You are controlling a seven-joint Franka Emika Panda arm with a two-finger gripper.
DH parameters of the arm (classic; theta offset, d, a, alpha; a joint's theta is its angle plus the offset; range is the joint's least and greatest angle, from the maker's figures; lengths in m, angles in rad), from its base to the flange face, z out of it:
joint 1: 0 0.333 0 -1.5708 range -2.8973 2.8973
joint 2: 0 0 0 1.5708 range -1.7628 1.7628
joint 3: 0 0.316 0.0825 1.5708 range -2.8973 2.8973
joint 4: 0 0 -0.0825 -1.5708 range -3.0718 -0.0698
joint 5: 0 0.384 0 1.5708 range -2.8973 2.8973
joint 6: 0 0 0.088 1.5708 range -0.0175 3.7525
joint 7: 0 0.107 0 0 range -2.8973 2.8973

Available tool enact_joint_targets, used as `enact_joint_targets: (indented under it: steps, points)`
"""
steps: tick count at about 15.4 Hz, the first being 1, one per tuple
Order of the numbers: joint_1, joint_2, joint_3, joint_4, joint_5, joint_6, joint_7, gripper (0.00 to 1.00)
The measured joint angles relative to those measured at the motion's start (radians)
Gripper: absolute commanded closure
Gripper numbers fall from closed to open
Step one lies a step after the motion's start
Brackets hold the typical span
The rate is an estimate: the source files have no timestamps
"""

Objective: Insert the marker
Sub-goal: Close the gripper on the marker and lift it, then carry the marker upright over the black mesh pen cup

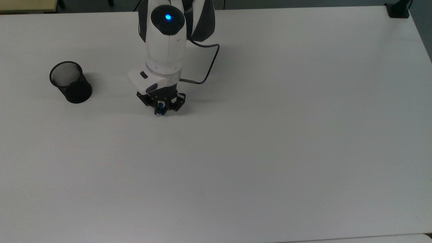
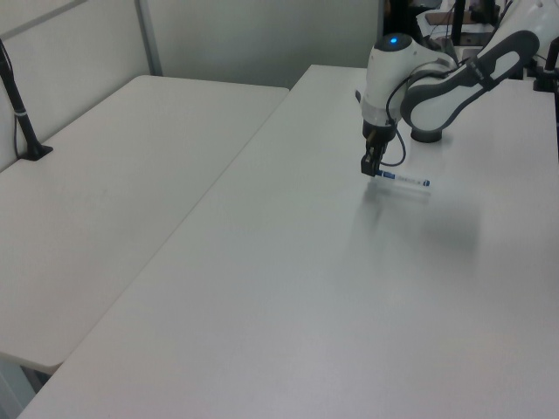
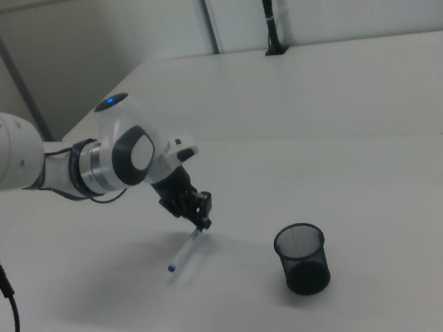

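1. Fingers of the gripper (image 1: 160, 109) are drawn in tight around the blue-capped end of the marker (image 2: 403, 178) — the marker hangs from that one end, its barrel slanting down toward the table (image 1: 270, 152).
2. At the top view's far left, a black mesh cup (image 1: 70, 82) stands upright on the table, well apart from the gripper.
3. To the top view's right of the cup, the white arm (image 1: 164, 40) points down, with a blue light glowing on its top and a dark cable looping out beside the wrist.
4. From the left view, the marker reaches out from the gripper (image 2: 373, 166) toward the left view's right, its small blue end tip near the tabletop.
5. From the right view, the marker (image 3: 184, 251) slants down to the right view's left below the gripper (image 3: 200, 216) — the cup (image 3: 303, 258) stands further to the right view's right.
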Motion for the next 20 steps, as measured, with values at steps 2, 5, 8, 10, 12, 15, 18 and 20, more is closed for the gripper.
enact_joint_targets:
  steps: [2,5,8,10,12,15,18,20]
  points:
    - [-0.02,-0.059,-0.004,0.014,0.006,-0.032,0.006,1.0]
    - [-0.075,-0.202,-0.005,0.02,0.086,-0.084,-0.017,1.0]
    - [-0.138,-0.318,-0.007,0.015,0.136,-0.098,-0.053,1.0]
    - [-0.178,-0.357,-0.008,0.012,0.137,-0.097,-0.064,1.0]
    - [-0.216,-0.371,-0.009,0.009,0.137,-0.05,-0.069,1.0]
    - [-0.282,-0.371,-0.01,0.0,0.137,0.066,-0.102,1.0]
    - [-0.347,-0.371,-0.011,-0.028,0.137,0.198,-0.181,0.99]
    - [-0.376,-0.369,-0.011,-0.063,0.137,0.3,-0.232,0.99]
